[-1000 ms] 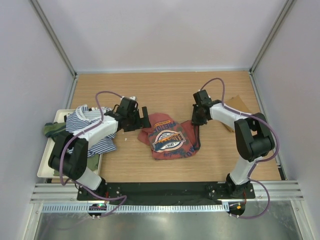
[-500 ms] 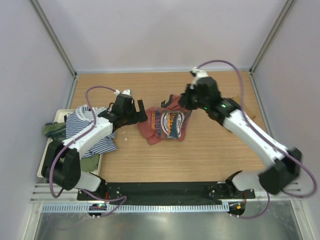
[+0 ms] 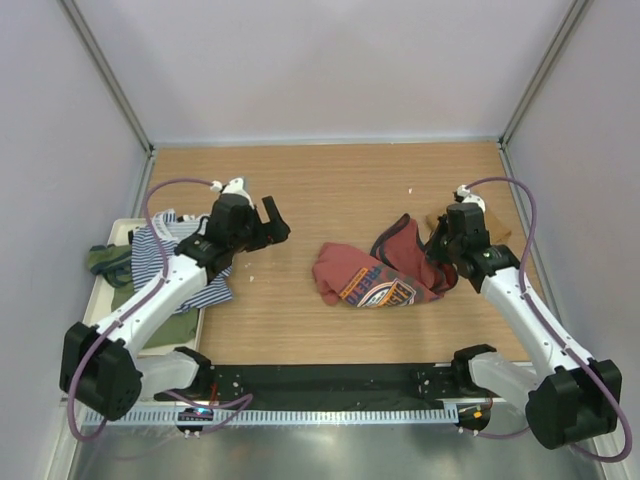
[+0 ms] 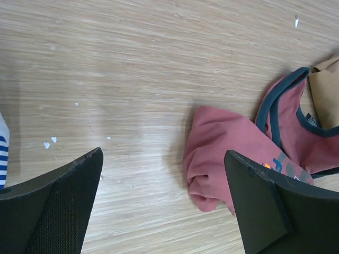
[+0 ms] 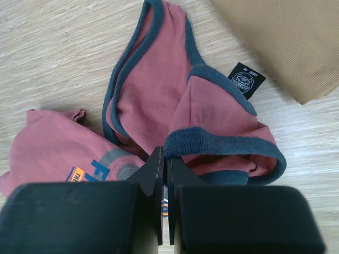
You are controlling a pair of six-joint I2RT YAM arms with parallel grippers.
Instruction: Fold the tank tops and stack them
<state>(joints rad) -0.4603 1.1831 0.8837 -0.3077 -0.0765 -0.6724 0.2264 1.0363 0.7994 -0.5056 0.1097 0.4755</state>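
The rust-red tank top (image 3: pixel 372 282) with navy trim and a chest graphic lies crumpled mid-table. My right gripper (image 3: pixel 438 258) is shut on its right edge; in the right wrist view the navy trim (image 5: pixel 212 142) is pinched at the closed jaws (image 5: pixel 167 156). My left gripper (image 3: pixel 270 225) is open and empty, left of the red top and apart from it; the left wrist view shows mostly bare wood between its spread fingers (image 4: pixel 58 203). The tan-brown top (image 3: pixel 492 226) lies folded behind my right arm. The striped top (image 3: pixel 160 250) and olive top (image 3: pixel 105 260) lie on the tray.
A white tray (image 3: pixel 88 322) sits at the table's left edge under the striped and olive tops. Grey walls enclose the table on three sides. Small white flecks (image 4: pixel 50 143) dot the wood. The tan top also shows in the right wrist view (image 5: pixel 286 37).
My right gripper has dragged the red top to the right and nearer, bunching it. My left gripper has drawn back to the left, away from the top, staying open.
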